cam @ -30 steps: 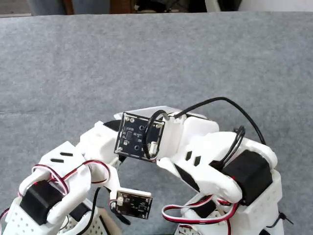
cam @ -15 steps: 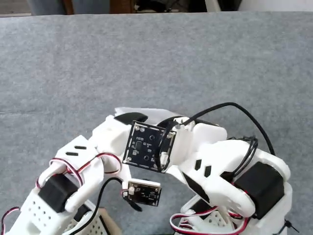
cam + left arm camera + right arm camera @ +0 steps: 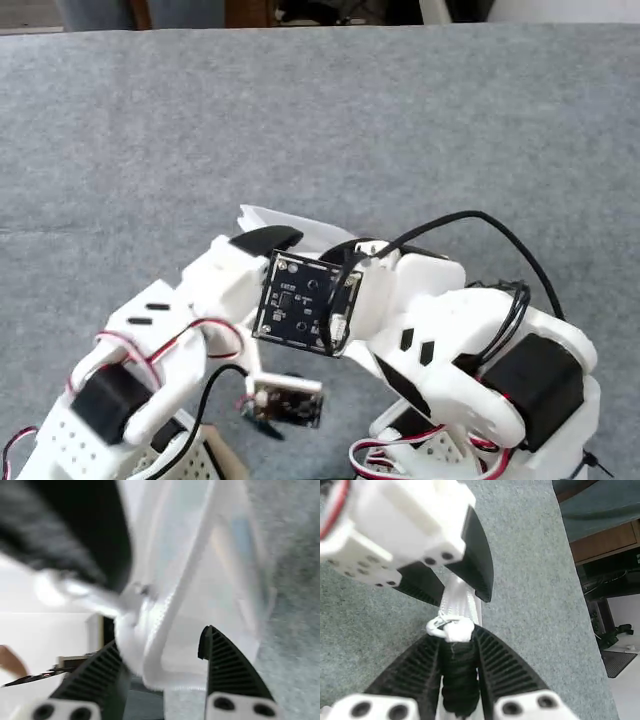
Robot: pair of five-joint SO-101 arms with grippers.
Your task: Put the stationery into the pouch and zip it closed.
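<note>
The clear pouch (image 3: 300, 228) with a white zip edge is held up above the grey cloth between both arms. My left gripper (image 3: 160, 645) is part open around the pouch's zip end, one black finger on each side. My right gripper (image 3: 456, 632) is shut on the zip pull (image 3: 451, 626), a small dark tab with a white cord. Just beyond it, the left gripper (image 3: 462, 596) is part open around the white zip strip (image 3: 465, 607). From above, the left gripper's black finger (image 3: 265, 240) sits at the pouch's near edge, and the arms' bodies cover most of the pouch. What is inside the pouch cannot be made out.
Grey cloth (image 3: 450, 130) covers the whole table, with open room to the left, right and far side of the arms. The table's far edge (image 3: 320, 28) runs along the back, with furniture behind it. A black cable (image 3: 500, 235) loops over the right arm.
Both arms have shifted over the pouch: the left arm has pushed forward and to the right, the right wrist has drawn back a little. More of the pouch's far edge shows.
</note>
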